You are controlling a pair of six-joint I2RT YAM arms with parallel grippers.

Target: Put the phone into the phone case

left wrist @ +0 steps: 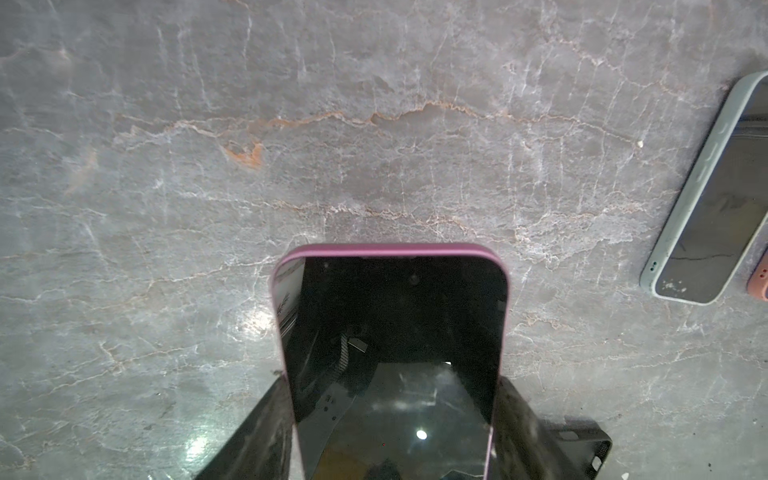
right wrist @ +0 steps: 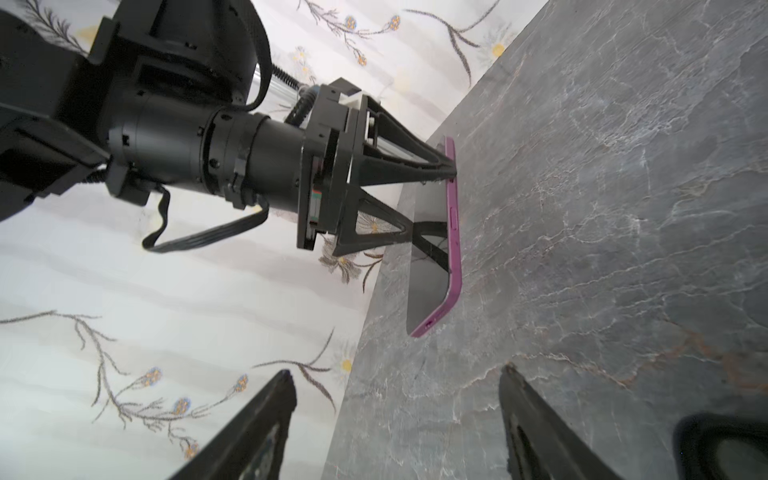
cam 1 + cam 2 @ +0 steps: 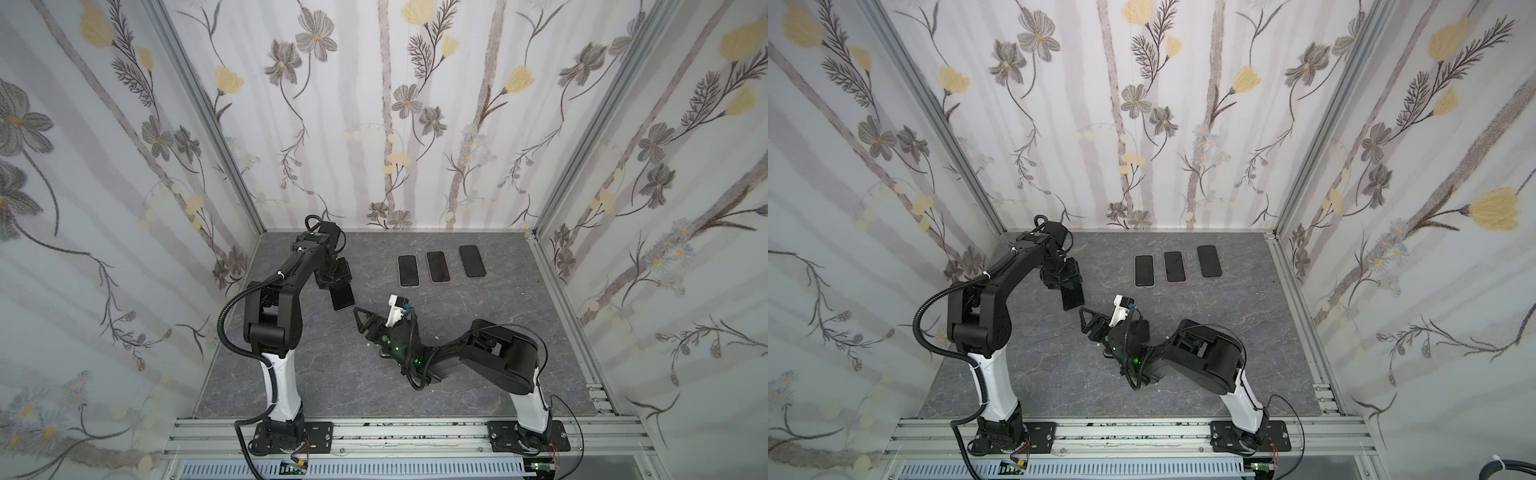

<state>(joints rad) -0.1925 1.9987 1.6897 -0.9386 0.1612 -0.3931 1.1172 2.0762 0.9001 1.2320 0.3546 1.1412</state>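
In both top views the left gripper (image 3: 334,286) pinched the purple-rimmed phone (image 3: 344,300), at eleven o'clock from the spread, empty right gripper (image 3: 360,326). A black case (image 3: 1144,328) lay at that gripper's three o'clock, mostly hidden. Left wrist: the phone's held end was cut off. Right wrist: seating looked undone, though the purple rim might itself be a case.

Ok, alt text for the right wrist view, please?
The left gripper clamps a dark-screened, purple-rimmed phone by its long edges, close to the grey marbled tabletop. The right gripper stands open and empty in the foreground, its two black fingers pointing toward the phone.
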